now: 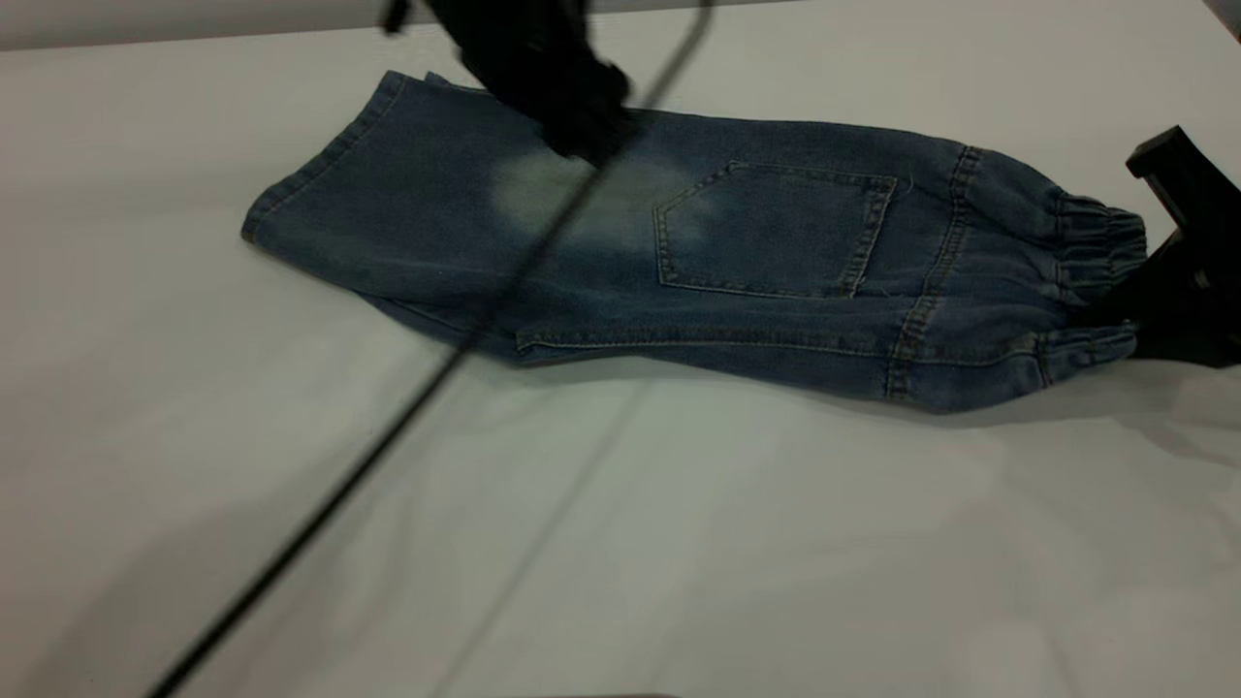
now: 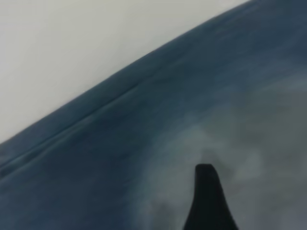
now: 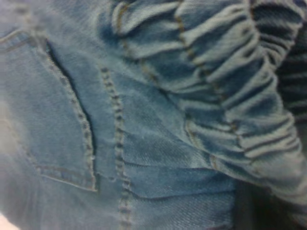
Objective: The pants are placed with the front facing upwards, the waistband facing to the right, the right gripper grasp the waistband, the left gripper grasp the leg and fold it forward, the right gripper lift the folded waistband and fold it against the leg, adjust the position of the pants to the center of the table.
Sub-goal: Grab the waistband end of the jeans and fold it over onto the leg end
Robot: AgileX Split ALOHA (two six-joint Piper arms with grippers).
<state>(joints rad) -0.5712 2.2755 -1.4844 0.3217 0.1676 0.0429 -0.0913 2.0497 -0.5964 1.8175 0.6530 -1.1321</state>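
The blue denim pants (image 1: 776, 262) lie on the white table (image 1: 679, 543), folded lengthwise with a patch pocket (image 1: 776, 228) facing up and the leg hem at the left. The ruched waistband (image 1: 1100, 247) is at the right end. My right gripper (image 1: 1134, 310) is shut on the waistband there, and the gathered band (image 3: 216, 72) fills the right wrist view. My left gripper (image 1: 582, 136) hovers low over the far edge of the leg by the pale faded patch (image 1: 582, 199). Close-up denim (image 2: 144, 158) fills the left wrist view.
A thin black cable (image 1: 388, 427) runs slantwise from the left gripper across the near left of the table. Bare white tabletop (image 2: 72, 48) lies beyond the pants' far edge and in front of them.
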